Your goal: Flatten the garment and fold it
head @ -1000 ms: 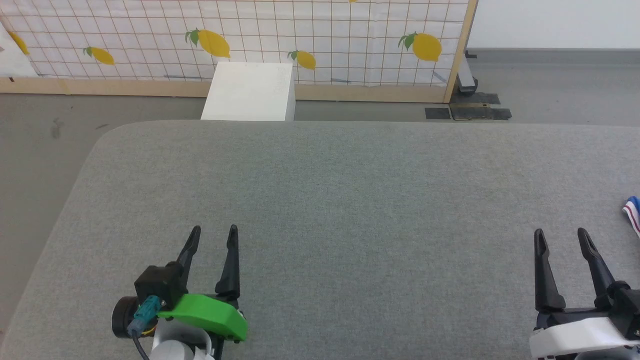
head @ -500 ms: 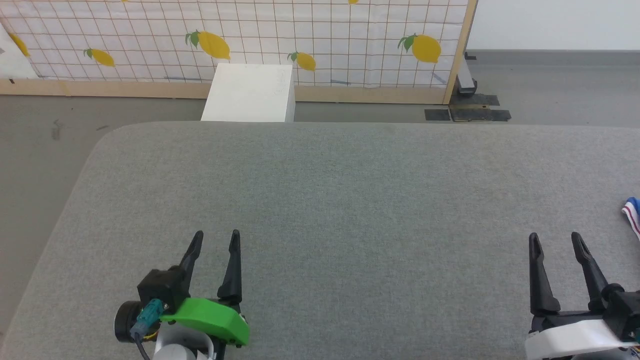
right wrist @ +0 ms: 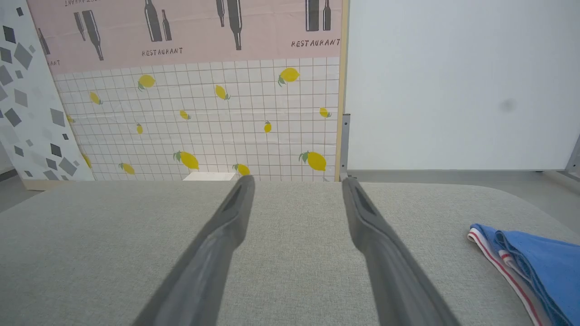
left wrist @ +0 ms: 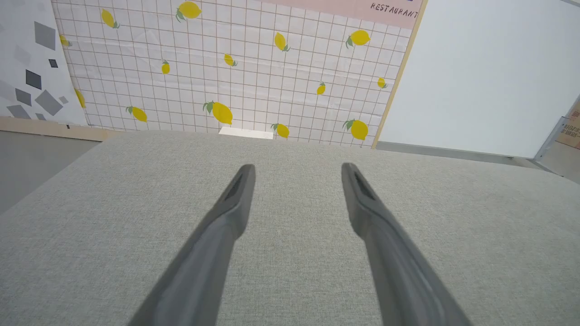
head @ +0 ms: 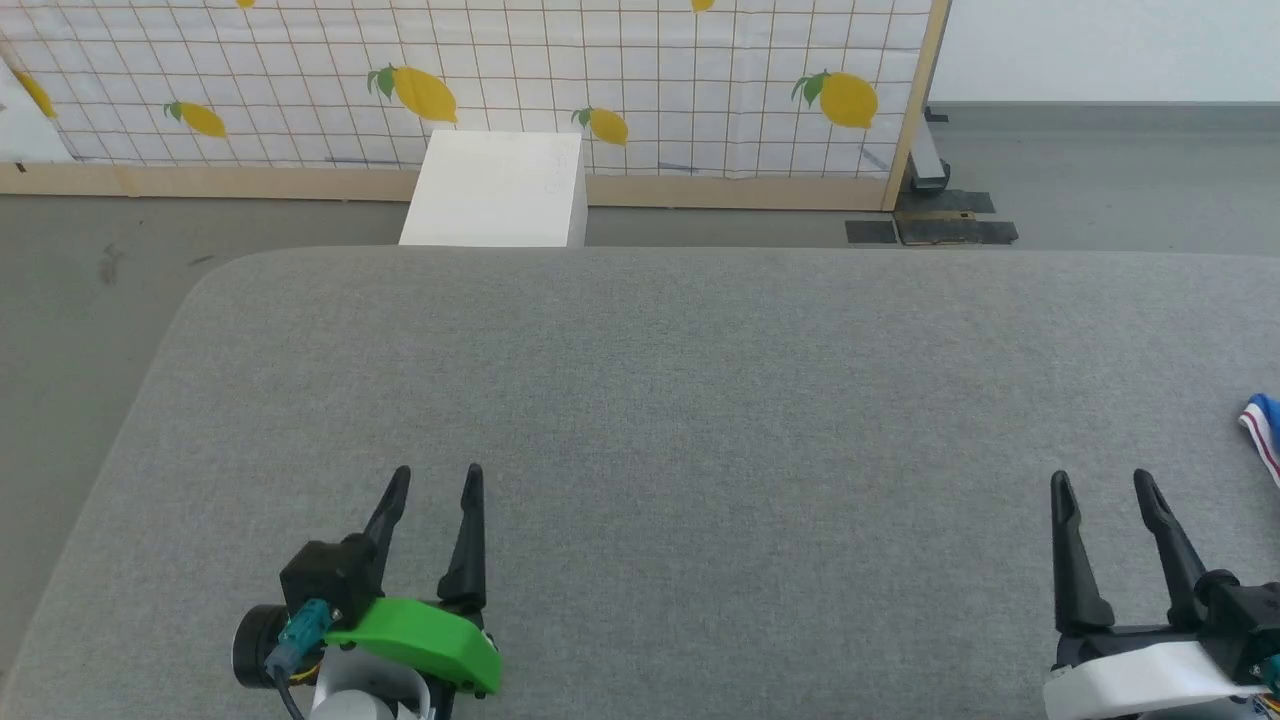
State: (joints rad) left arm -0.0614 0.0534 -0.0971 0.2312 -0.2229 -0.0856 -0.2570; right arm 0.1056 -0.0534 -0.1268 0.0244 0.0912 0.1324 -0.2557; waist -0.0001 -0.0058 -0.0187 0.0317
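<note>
Drawn back slightly toward the near edge since a second ago: left gripper (head: 437, 470) and right gripper (head: 1099, 476), fingers parted, empty, over grey padded surface (head: 700, 380). Garment (right wrist: 539, 258) bunched at far right of surface, apart from right gripper, blue folds with red-striped white trim showing. Judged soft, light, limp; best pinched at trimmed edge, then dragged centreward.

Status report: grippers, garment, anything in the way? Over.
Left gripper open, empty. Right gripper open, empty. Garment lies on the grey pad to the right gripper's right, untouched. Nothing seen between them.
</note>
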